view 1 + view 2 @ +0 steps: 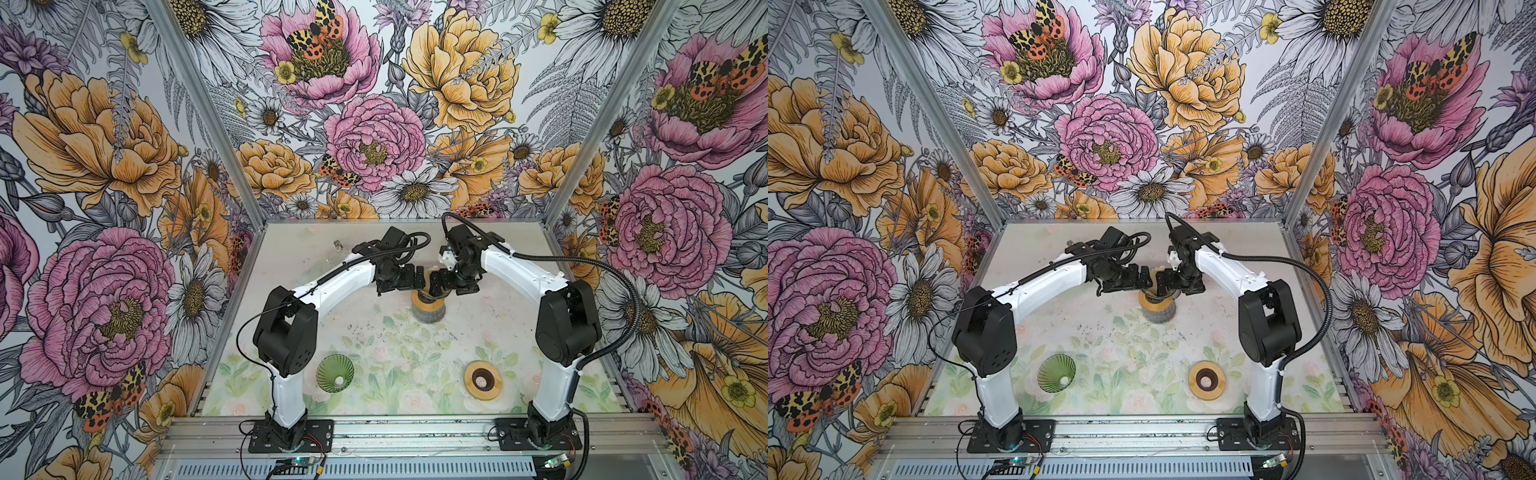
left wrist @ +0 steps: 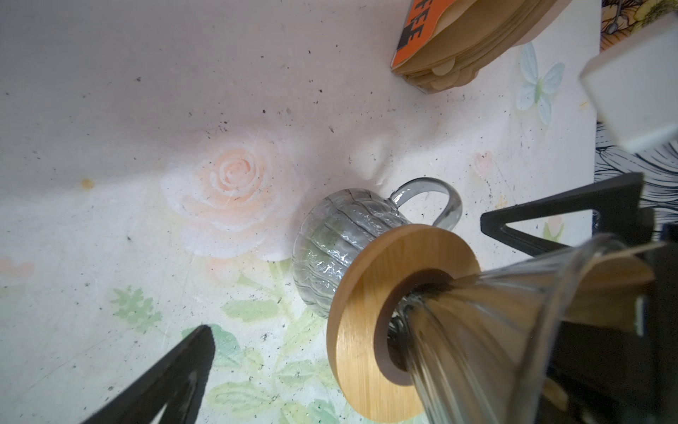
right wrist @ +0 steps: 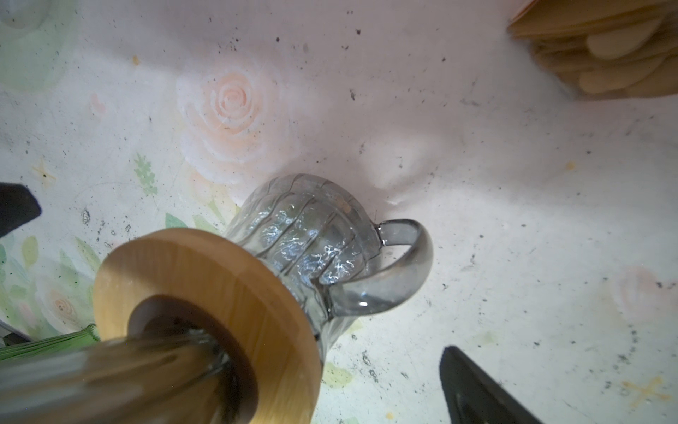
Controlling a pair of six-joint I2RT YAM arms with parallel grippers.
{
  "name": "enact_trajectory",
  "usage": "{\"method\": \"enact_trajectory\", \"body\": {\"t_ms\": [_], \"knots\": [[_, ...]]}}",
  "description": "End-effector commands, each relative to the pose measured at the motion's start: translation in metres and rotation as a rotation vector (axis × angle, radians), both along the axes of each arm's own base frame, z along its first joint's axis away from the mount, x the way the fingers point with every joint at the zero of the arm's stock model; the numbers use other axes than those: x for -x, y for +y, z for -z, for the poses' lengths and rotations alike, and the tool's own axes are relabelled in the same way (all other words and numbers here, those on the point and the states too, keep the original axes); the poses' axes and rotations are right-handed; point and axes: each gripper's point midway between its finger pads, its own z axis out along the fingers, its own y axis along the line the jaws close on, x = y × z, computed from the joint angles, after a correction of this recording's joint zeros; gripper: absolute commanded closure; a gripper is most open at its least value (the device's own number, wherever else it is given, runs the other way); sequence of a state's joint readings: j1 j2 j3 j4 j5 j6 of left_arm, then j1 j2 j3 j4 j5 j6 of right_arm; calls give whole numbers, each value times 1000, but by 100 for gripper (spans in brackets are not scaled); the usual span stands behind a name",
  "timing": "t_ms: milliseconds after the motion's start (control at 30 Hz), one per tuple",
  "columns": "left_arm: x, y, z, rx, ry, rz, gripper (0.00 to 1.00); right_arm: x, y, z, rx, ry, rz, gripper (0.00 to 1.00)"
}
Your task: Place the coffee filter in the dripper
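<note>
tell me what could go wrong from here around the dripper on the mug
The open left pincer and right pincer crowd the glass dripper, which only rests in the wooden ring on the mug; a sideways bump could topple it. The filter seems to sit crooked inside, so it may lift out.

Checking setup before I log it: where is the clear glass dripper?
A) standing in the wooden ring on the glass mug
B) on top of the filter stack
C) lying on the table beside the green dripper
A: the left wrist view shows the clear dripper seated in the wooden ring atop the glass mug.
</note>
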State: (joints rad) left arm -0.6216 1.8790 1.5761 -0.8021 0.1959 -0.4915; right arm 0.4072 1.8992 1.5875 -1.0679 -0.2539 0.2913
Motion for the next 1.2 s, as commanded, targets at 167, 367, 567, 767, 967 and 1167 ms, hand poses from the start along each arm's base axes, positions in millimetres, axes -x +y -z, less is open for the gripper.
{"method": "enact_trajectory", "body": {"t_ms": [167, 367, 567, 767, 967, 1167], "knots": [[0, 5, -12, 19, -37, -8, 1, -10, -6, -40, -13, -109, 31, 6], [1, -1, -26, 88, -60, -17, 1, -8, -10, -55, -36, -138, 43, 6], [-1, -7, -30, 104, -63, -8, 1, -6, -16, -45, -20, -117, 47, 7], [-2, -9, -31, 109, -63, -3, 1, -5, -29, -36, 27, -108, 74, 7], [-2, -12, -25, 102, -54, 1, 1, -7, -41, -34, 74, -118, 97, 7], [-4, -14, -16, 91, -39, 2, 1, -7, -48, -33, 113, -126, 103, 7]]}}
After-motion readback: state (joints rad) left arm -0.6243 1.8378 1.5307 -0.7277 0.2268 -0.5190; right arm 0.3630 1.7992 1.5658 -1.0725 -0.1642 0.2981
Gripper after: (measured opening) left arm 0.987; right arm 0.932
